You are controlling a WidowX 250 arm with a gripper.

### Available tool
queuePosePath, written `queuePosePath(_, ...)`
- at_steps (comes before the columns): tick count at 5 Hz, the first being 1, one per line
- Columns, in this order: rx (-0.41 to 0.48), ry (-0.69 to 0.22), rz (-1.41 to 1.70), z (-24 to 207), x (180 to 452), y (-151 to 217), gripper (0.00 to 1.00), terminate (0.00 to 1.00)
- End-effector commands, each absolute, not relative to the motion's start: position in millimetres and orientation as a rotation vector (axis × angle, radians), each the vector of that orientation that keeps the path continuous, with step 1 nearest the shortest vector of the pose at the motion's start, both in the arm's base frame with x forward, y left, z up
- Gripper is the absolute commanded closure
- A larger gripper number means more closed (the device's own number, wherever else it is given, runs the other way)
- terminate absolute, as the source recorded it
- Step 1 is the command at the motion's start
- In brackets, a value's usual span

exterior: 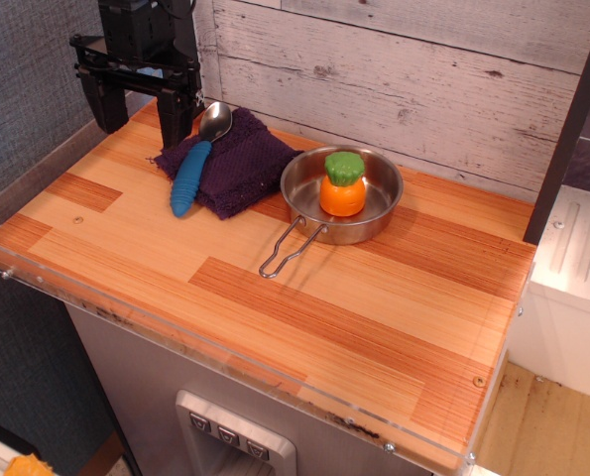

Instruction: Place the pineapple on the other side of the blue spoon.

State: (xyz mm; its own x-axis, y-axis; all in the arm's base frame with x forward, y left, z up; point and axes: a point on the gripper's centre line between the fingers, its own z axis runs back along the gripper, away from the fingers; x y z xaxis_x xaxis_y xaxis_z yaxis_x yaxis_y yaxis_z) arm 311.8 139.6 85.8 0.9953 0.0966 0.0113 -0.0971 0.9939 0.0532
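Observation:
The pineapple [342, 185], a small orange toy with a light-green top, stands upright inside the steel pan [304, 188] near the middle of the wooden table. The blue spoon [196, 165] lies to its left on a purple cloth [237, 164], silver bowl toward the back wall, ribbed blue handle toward the front. My gripper [141, 111] hangs at the back left corner, just left of the spoon's bowl. Its two black fingers are spread apart with nothing between them.
The pan's wire handle [287, 250] sticks out toward the front. A whitewashed plank wall [404, 89] runs along the back. A clear plastic lip [225, 347] edges the table's front. A dark post [570, 129] and a white unit [572, 297] stand on the right.

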Motion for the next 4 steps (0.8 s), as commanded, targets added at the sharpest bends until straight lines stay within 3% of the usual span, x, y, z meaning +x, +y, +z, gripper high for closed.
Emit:
queuePosePath(1, 0.054, -0.009, 0.097, 86, 312, 140, 0.0, 0.0)
queuePosePath(3, -0.083, -0.121, -0.057, 96, 319, 85, 0.0, 0.0)
queuePosePath(4, -0.077, -0.162, -0.129, 108, 329, 51, 0.0, 0.0)
